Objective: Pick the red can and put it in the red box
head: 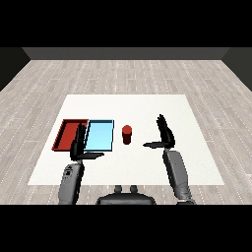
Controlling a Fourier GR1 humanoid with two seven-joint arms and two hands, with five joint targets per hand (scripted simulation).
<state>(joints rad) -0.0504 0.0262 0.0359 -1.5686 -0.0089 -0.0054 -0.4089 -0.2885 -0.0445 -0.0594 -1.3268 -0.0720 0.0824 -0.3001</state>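
**Red can still on the table, both hands open and holding nothing**

So here's what you've got from the head view, starting closest to the robot. Your two grey forearms come up from the lower corners. The left forearm point(71, 183) rises near the bottom left, and the right forearm point(177, 174) angles in from the bottom right.

Next up, the left hand point(78, 142) has its fingers straight and pointing away from the robot, thumb sticking out sideways toward the middle. Nothing in it. In this view it overlaps the near edge where the two trays meet, so you can't really tell if it's touching them or hanging above.

The right hand point(166, 134) is the same deal: fingers straight and up, thumb stretched out to the left toward the can, palm empty. It sits over bare white table point(197, 162), to the right of the can and apart from it.

The red can point(127, 135) is standing upright on the table, between the light blue tray point(101, 140) and the right hand, just beside the blue tray's right edge but not in it.

The red tray point(66, 133) is furthest left, right up against the blue one, and nothing shows inside it
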